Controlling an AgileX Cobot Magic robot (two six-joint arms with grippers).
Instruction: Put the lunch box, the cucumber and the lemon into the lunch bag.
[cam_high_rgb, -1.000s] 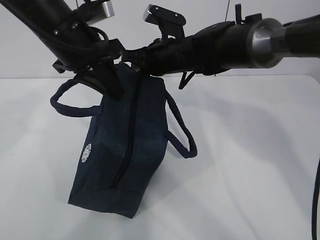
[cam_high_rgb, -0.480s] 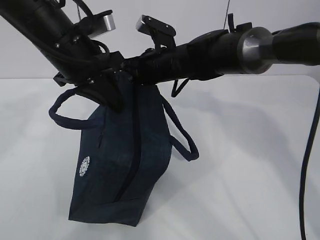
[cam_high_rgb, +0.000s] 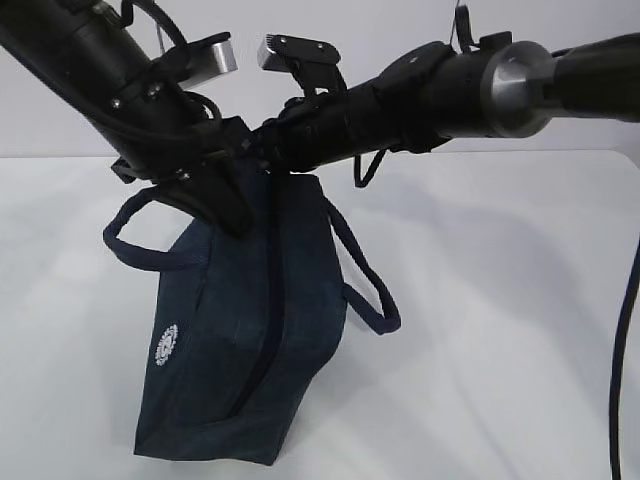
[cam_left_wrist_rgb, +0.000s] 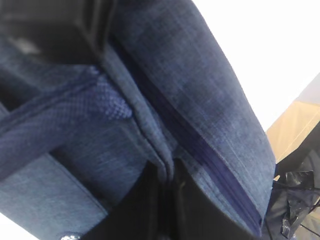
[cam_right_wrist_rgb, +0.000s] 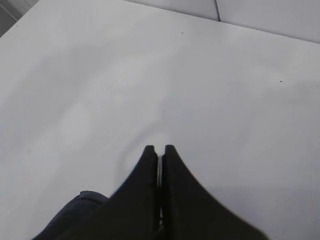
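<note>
Navy woven-fabric lunch bag (cam_high_rgb: 255, 330) – boxy, tilted – left hand (cam_left_wrist_rgb: 167, 172) pinching its seam, right hand (cam_right_wrist_rgb: 158, 152) clenched

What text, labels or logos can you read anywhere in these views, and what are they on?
No readable text in any view.
Round white logo on the side of the lunch bag, at: too small and blurred to read any lettering.
Nothing legible on the arms or on the table.
</note>
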